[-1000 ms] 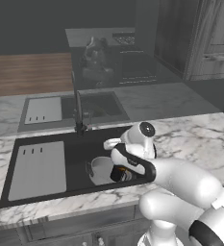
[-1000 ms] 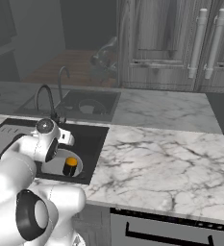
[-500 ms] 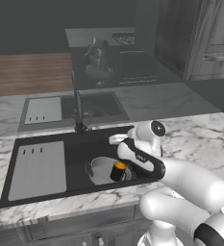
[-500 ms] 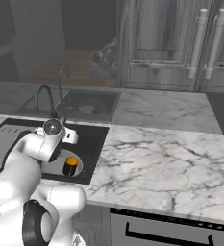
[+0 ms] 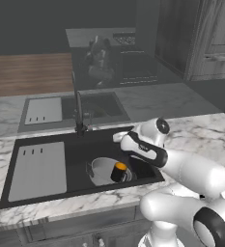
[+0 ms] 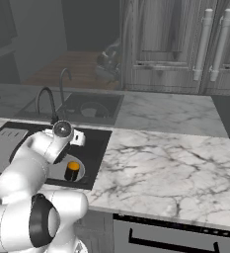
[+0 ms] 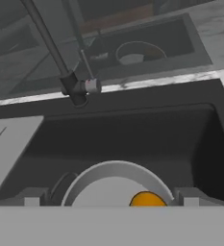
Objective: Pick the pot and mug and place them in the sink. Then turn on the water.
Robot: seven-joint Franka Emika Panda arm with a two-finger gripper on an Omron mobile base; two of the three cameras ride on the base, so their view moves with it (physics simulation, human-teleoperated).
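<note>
The black sink point(image 5: 80, 150) holds the grey pot point(image 5: 100, 170) at its front right. The black mug point(image 5: 119, 171) with its orange top stands inside the pot. My gripper point(image 5: 119, 137) hangs open above the sink's right rear part, up and clear of both. From the right base view the mug point(image 6: 72, 171) shows below the gripper point(image 6: 78, 138), with the pot point(image 6: 82, 172) partly behind my arm. The hand view looks down on the pot point(image 7: 104, 185) and the mug point(image 7: 147, 199), with the fingertips point(image 7: 32, 199) set wide apart. The dark faucet point(image 5: 77, 110) stands behind the basin; water is out of view.
A light grey slotted drain panel point(image 5: 39, 169) covers the sink's left half. The faucet's side lever point(image 7: 90, 86) sits at its base. White marble counter point(image 6: 166, 163) runs to the right. A hazy grey reflection of the sink shows in the shiny wall beyond the counter, and dark cabinets point(image 6: 185, 44) stand behind.
My hand has lifted off the mug and drawn up and back toward the faucet side. The mug stays standing in the pot. The jaws remain wide.
</note>
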